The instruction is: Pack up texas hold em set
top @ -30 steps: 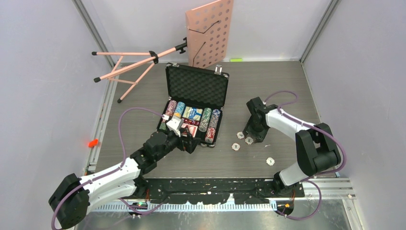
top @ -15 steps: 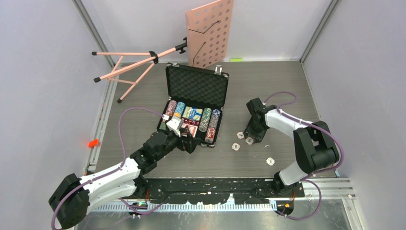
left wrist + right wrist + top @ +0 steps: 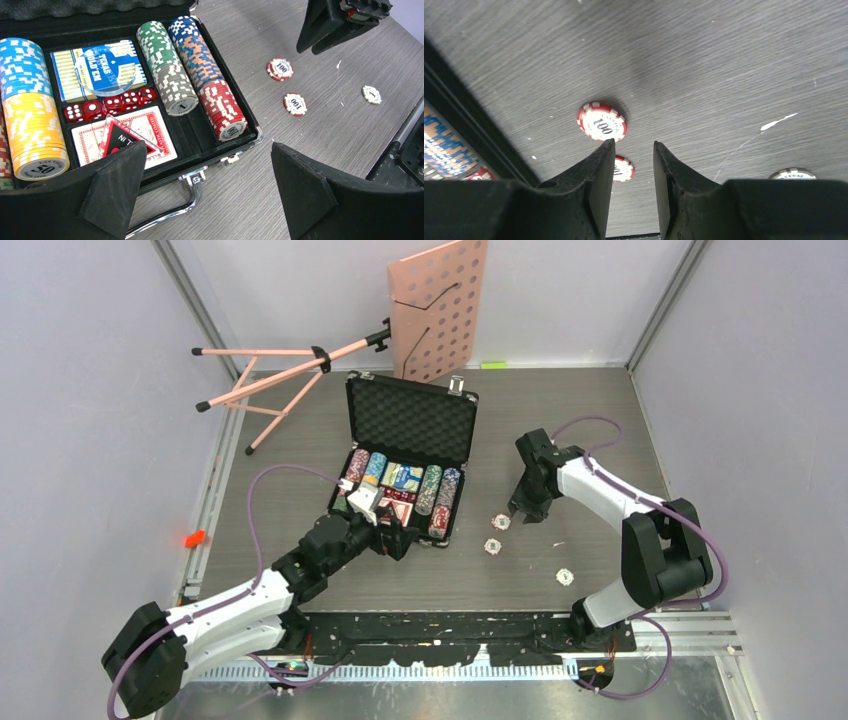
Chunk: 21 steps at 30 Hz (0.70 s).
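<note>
Top: open poker case (image 3: 410,420) is set at the middle of the table (image 3: 600,420), three loose chips (image 3: 492,545) right of it
Left wrist: left gripper (image 3: 207,147) is held wide apart, empty, by the case handle (image 3: 170,220)
Right wrist: right gripper (image 3: 634,145) is held narrowly apart, empty, near a red 100 chip (image 3: 601,122)

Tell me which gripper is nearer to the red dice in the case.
Left. The left gripper hovers open at the case's near edge, just in front of the red dice. The right gripper is outside the case, off to its right above loose chips.
</note>
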Each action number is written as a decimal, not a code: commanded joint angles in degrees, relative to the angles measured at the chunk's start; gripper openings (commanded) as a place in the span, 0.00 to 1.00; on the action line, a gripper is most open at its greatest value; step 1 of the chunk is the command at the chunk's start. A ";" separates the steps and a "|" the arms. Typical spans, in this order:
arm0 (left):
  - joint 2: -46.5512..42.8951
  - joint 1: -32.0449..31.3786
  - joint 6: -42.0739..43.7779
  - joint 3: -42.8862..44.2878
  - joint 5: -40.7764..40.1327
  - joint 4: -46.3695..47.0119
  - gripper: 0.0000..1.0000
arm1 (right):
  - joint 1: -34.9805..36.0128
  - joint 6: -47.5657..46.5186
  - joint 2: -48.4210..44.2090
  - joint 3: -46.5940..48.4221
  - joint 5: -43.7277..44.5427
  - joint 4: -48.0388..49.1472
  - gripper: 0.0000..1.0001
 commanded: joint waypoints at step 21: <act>0.35 0.05 0.62 1.15 0.29 3.48 0.98 | 5.43 3.85 8.05 5.17 1.19 3.61 0.78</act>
